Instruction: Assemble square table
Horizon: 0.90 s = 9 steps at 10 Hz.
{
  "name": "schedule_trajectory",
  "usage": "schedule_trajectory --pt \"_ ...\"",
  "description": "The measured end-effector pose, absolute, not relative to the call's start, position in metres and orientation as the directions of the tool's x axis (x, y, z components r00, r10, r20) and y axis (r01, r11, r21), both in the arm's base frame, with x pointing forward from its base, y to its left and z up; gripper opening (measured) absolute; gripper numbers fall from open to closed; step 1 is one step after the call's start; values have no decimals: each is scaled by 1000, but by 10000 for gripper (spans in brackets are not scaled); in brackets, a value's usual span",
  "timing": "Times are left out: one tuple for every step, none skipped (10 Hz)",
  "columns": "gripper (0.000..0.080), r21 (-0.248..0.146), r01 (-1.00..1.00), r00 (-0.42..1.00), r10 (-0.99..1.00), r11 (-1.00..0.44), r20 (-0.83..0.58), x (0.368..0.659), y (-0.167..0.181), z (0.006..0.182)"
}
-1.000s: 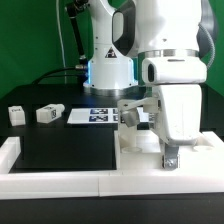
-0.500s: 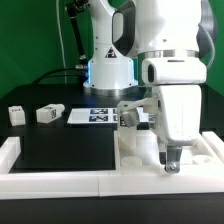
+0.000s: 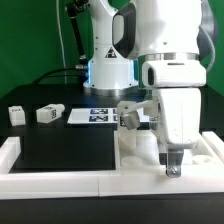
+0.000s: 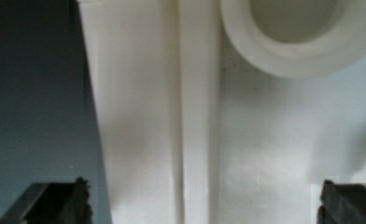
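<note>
**Claw released over the tabletop**

A second ago the gripper (image 3: 171,164) was pinched shut; now it is spread, and the arm has barely shifted. It hangs straight down, fingertips low over the square tabletop (image 3: 136,153), which lies at the exterior view's right behind the white border bar (image 3: 60,181). In my wrist view the fingers (image 4: 55,203) stand wide on either side of the raised rim (image 4: 153,120), gripping nothing. A loose leg (image 3: 14,114) and a second leg (image 3: 48,114) sit well away at the exterior view's left.

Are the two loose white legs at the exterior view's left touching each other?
Apart. The exterior view shows dark work surface between the outer leg and the inner leg.
</note>
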<state>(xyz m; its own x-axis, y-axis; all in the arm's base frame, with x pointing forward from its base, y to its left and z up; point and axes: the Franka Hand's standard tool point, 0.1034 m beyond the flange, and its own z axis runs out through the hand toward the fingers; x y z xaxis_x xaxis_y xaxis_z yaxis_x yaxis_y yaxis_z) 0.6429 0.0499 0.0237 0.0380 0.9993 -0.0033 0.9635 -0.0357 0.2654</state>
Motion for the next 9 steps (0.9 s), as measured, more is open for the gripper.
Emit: schedule_trajectory --pt "648 265 964 38 999 -36 -3 643 50 24" --pt "649 265 964 39 999 -37 -3 643 49 23" --pt "649 266 963 46 999 -43 -3 643 48 26" --pt "649 270 961 64 998 -61 -5 643 44 45" --pt "649 259 963 77 997 -70 -18 640 36 68" --pt "649 262 961 95 995 -85 -26 640 28 92" --pt "649 271 956 125 992 -114 -24 639 22 106" --pt "649 281 950 149 989 -138 -19 640 18 115" --pt "649 276 944 188 982 -179 -7 638 19 111"
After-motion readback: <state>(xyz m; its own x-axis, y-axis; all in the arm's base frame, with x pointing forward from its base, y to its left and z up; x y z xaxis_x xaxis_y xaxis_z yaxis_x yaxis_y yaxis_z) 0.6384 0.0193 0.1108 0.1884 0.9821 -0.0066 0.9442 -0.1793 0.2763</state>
